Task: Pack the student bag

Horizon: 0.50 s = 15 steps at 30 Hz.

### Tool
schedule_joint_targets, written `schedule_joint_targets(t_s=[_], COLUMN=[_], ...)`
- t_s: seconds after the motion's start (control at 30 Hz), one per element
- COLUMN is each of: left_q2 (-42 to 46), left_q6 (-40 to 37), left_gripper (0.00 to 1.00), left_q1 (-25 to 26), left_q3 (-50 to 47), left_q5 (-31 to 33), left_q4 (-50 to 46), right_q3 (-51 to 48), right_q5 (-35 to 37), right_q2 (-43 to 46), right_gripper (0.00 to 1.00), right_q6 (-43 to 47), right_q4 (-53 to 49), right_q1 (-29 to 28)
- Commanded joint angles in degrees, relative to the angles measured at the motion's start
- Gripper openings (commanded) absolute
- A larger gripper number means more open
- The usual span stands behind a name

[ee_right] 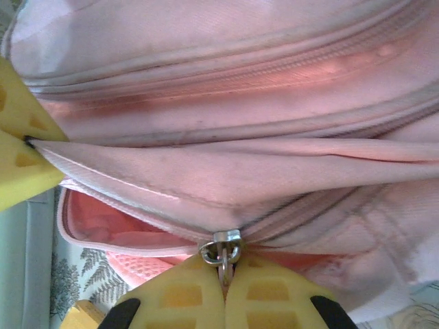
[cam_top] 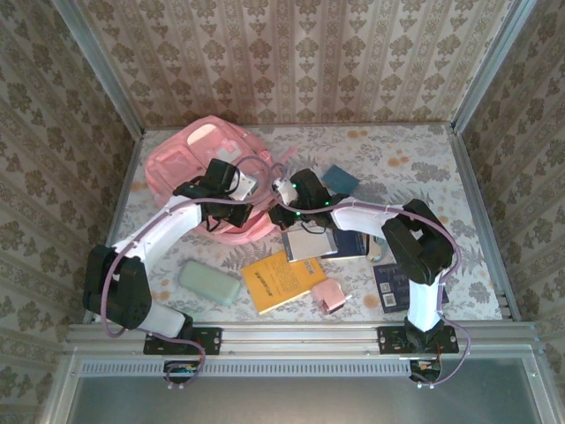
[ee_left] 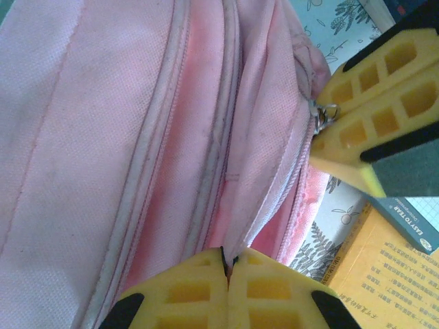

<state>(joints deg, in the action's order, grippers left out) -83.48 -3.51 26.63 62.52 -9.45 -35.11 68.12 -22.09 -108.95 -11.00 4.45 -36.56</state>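
The student bag [cam_top: 196, 163], a big soft pink backpack, lies at the back left of the table. In the left wrist view my left gripper [ee_left: 229, 263] is shut on a fold of the bag's [ee_left: 103, 137] pink fabric beside a zip line. Across the opening, my right gripper [ee_right: 223, 274] is shut on the metal zip pull [ee_right: 221, 250] of a partly open pocket of the bag [ee_right: 226, 68], with pink lining showing inside. From above, the left gripper [cam_top: 256, 190] and the right gripper [cam_top: 275, 196] meet at the bag's near right edge.
A yellow book [cam_top: 281, 278], a pale green case [cam_top: 210, 283] and a small pink item [cam_top: 328, 296] lie near the front. Blue books [cam_top: 340, 179], a notebook [cam_top: 309, 243] and a dark booklet [cam_top: 393, 284] lie under and around the right arm. Patterned walls enclose the table.
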Motion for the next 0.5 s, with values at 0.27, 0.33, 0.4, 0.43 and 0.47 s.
schedule_joint_targets(t_s=[0.27, 0.33, 0.4, 0.43, 0.47], left_q2=[3.57, 3.92, 4.11, 4.25, 4.42], left_q6=[-0.8, -0.83, -0.89, -0.89, -0.81], left_gripper=[0.0, 0.0, 0.0, 0.0, 0.0], left_q1=[-0.87, -0.88, -0.88, -0.83, -0.88], left_q3=[-0.38, -0.47, -0.42, -0.39, -0.3], left_q5=[5.98, 6.52, 6.9, 7.14, 7.38], left_q4=[-1.1, -1.1, -1.18, -1.27, -1.37], right_q3=[3.81, 5.44, 7.11, 7.86, 8.65], right_q5=[3.16, 3.08, 2.71, 2.14, 1.57], right_q2=[-0.48, -1.38, -2.33, -2.78, -3.19], right_gripper=[0.0, 0.0, 0.0, 0.0, 0.0], right_q6=[1.71, 1.41, 0.68, 0.37, 0.18], right_q4=[-8.67, -9.24, -9.58, -9.71, -9.67], right_q1=[8.4, 9.83, 11.2, 11.86, 12.53])
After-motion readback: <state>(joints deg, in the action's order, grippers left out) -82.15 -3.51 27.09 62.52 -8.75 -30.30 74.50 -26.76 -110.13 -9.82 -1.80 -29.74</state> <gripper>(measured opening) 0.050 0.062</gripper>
